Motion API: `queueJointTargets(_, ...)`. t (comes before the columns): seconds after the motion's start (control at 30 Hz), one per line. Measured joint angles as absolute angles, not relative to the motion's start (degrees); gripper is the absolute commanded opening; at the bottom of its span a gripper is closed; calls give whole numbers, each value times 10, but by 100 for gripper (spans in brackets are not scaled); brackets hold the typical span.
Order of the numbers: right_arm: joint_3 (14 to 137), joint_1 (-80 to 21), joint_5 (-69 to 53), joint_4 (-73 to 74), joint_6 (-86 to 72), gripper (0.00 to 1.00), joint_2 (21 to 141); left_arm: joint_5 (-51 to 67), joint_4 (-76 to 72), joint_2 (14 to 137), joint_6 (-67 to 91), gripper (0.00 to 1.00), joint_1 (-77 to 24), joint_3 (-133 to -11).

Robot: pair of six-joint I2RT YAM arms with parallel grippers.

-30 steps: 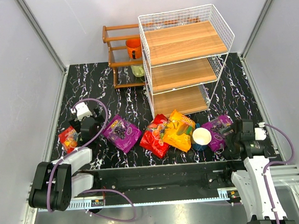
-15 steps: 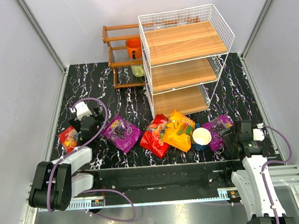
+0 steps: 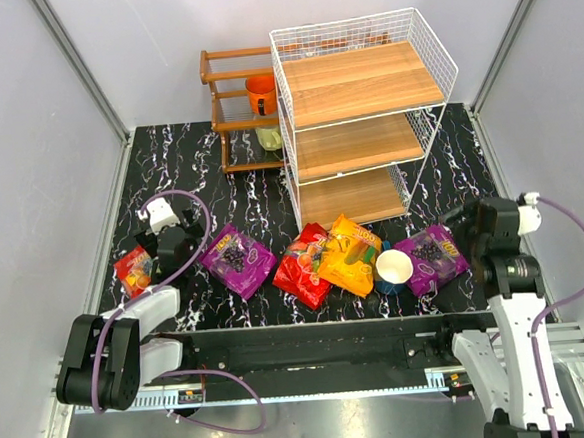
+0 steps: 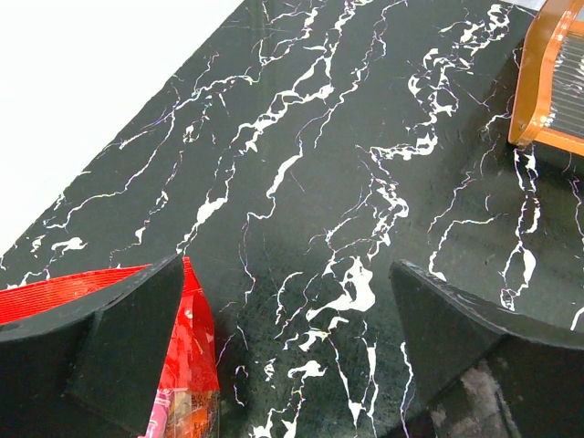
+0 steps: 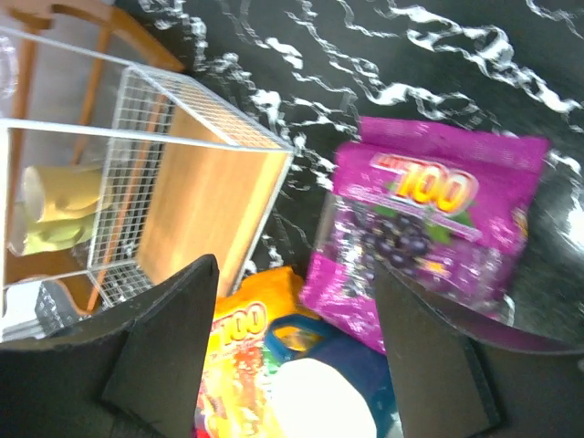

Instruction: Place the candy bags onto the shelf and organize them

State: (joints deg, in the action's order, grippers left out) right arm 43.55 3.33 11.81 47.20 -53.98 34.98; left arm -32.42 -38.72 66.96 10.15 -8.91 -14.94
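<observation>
Your right arm stood raised, its gripper (image 5: 297, 351) spread wide above a purple candy bag (image 5: 429, 228) that lay near the shelf (image 5: 196, 201). Your left gripper (image 4: 292, 356) hung low, fingers apart, beside a red candy bag (image 4: 199, 338), which was partly cut off and perhaps touched one finger. The tabletop (image 4: 319, 182) was black, white-veined marble; the walls were grey.

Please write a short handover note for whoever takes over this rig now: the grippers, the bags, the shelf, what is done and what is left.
Left gripper: open, beside the left red bag, not gripping it.
Right gripper: open and empty, near the right purple bag.
The left purple bag, middle red bag and orange bag also lie on the table.
Done: nothing; the shelf boards are bare.
Left: all five bags.
</observation>
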Motion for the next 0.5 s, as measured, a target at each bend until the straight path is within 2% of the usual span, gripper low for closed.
queueJointTargets(0.2,519,1,67,425,-453,76,458,-324,-386,670,102,99,-89,-150)
queueJointTargets(0.5,538,-276,130,394,-376,77,544,-324,-384,675,101,99,-89,-153)
